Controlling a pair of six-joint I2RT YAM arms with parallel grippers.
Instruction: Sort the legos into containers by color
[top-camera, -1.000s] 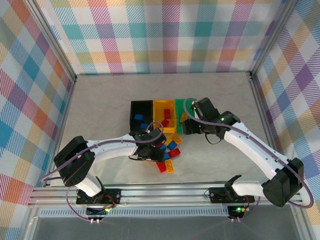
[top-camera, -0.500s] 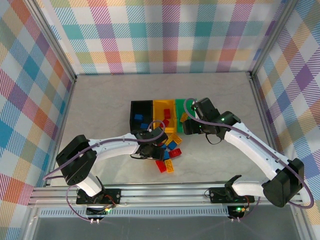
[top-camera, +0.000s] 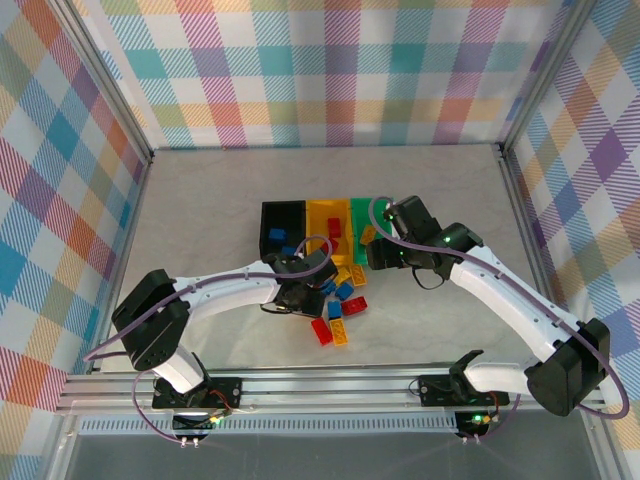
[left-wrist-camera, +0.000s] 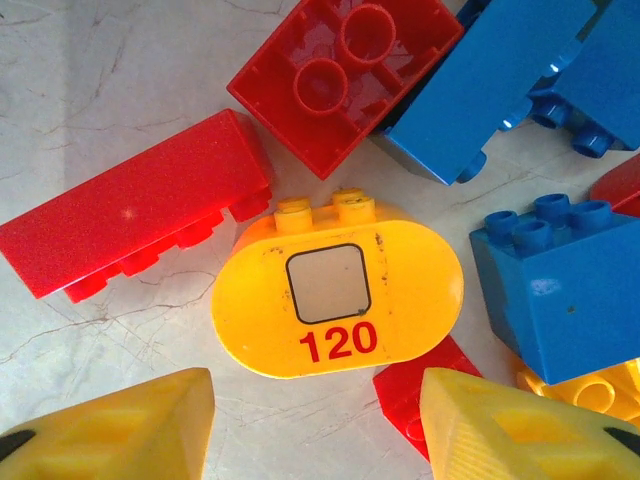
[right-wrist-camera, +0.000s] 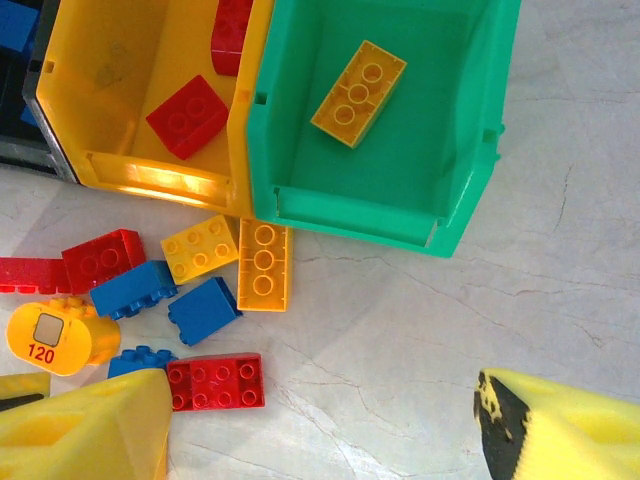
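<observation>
Oval yellow lego (left-wrist-camera: 337, 295) on its side, long axis across left wrist view

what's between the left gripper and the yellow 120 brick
Nothing visible lies between them; the left gripper is open and pointed at the yellow 120 brick. Neighbours crowd it though: a small red brick pokes out beside one finger, and a long red brick lies close on the other side.

Bright, even light from above leaves only small soft shadows under the legos (left-wrist-camera: 340, 290) on the pale worktop (top-camera: 200, 220), a shiny glow on the front wall of the yellow bin (right-wrist-camera: 160, 180), and the close yellow fingertips (left-wrist-camera: 110, 430) look fuzzy.
</observation>
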